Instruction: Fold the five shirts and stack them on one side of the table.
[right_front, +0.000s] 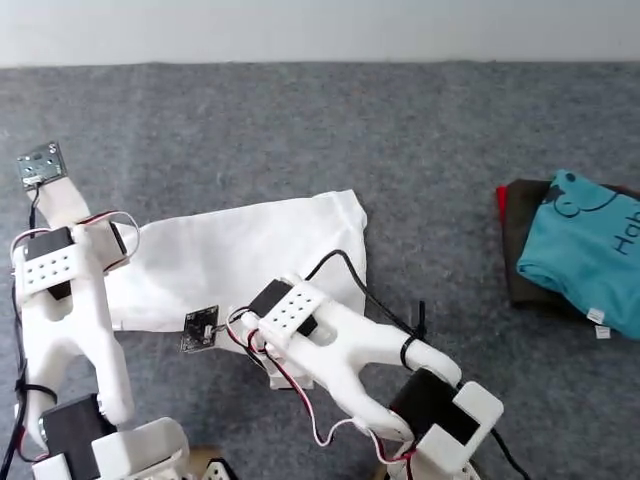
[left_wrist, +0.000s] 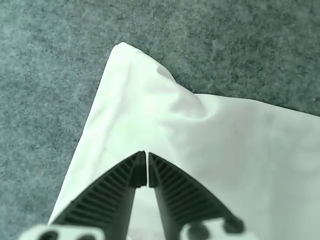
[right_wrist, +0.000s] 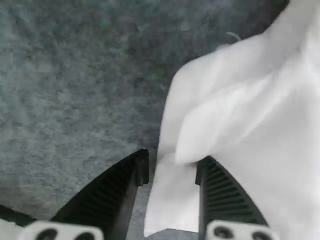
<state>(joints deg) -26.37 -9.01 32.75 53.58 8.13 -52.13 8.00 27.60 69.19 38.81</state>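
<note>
You have folded shirts stacked at the table side, but the white shirt lies unfinished mid-table, left gripper clenched above it, right gripper open around its edge.

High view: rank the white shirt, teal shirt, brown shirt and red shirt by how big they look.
1. white shirt
2. teal shirt, folded, cut by the picture's edge
3. brown shirt, mostly covered
4. red shirt, just a sliver
</note>
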